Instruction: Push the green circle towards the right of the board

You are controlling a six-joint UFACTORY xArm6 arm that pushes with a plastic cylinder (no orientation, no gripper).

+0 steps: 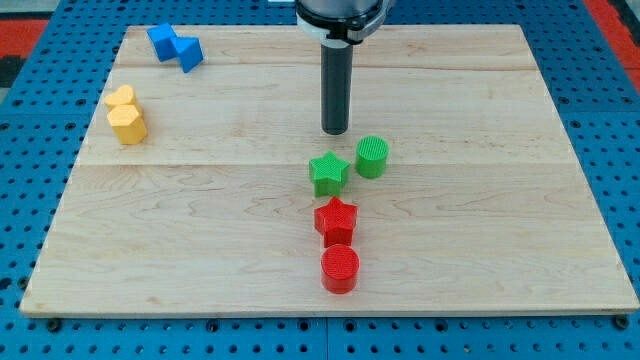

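Note:
The green circle [372,156] stands near the middle of the wooden board [200,230]. A green star [328,173] lies just to its left and a little lower. My tip [335,131] is down on the board, above the green star and to the upper left of the green circle, a small gap away from both.
A red star [336,218] and a red circle [340,268] sit below the green star. Two yellow blocks [125,113] lie at the view's left. A blue block [174,46] lies at the top left. Blue pegboard surrounds the board.

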